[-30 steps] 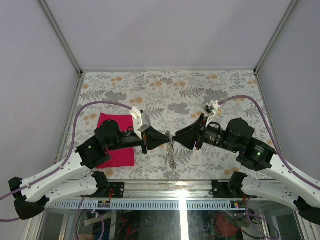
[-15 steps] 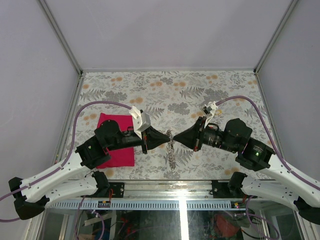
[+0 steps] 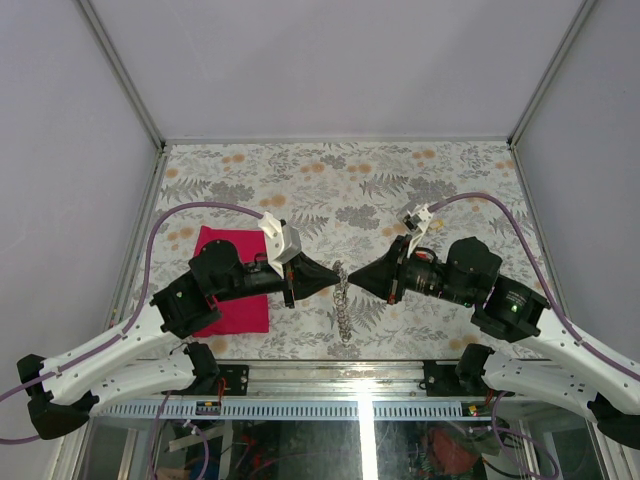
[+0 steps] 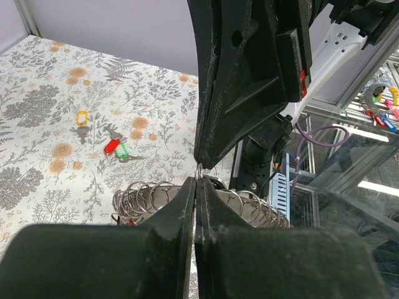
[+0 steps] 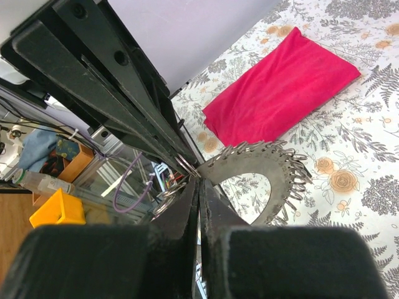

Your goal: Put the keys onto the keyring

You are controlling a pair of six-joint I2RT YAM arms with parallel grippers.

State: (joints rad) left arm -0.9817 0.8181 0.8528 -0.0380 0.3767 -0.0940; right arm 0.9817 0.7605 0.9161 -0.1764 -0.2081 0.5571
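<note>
Right now the keyring (image 3: pixel 343 300) — a flat metal plate edged with silver loops — droops toward the bench (image 3: pixel 330 180) near its front edge. Its top is pinched where two sets of jaws meet tip to tip: the left jaws are closed tight on it, and the right jaws likewise. Three keys (image 4: pixel 112 146) with yellow, red and green heads lie apart on the bench. A magenta cloth (image 3: pixel 245 312) lies partly under the left arm (image 3: pixel 200 285).

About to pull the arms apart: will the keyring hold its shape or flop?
Probably hold its shape: the keyring is a flat metal plate edged with loops. It likely swings, since it hangs from one pinch point by the right tool. Thin bare metal may slip.
</note>
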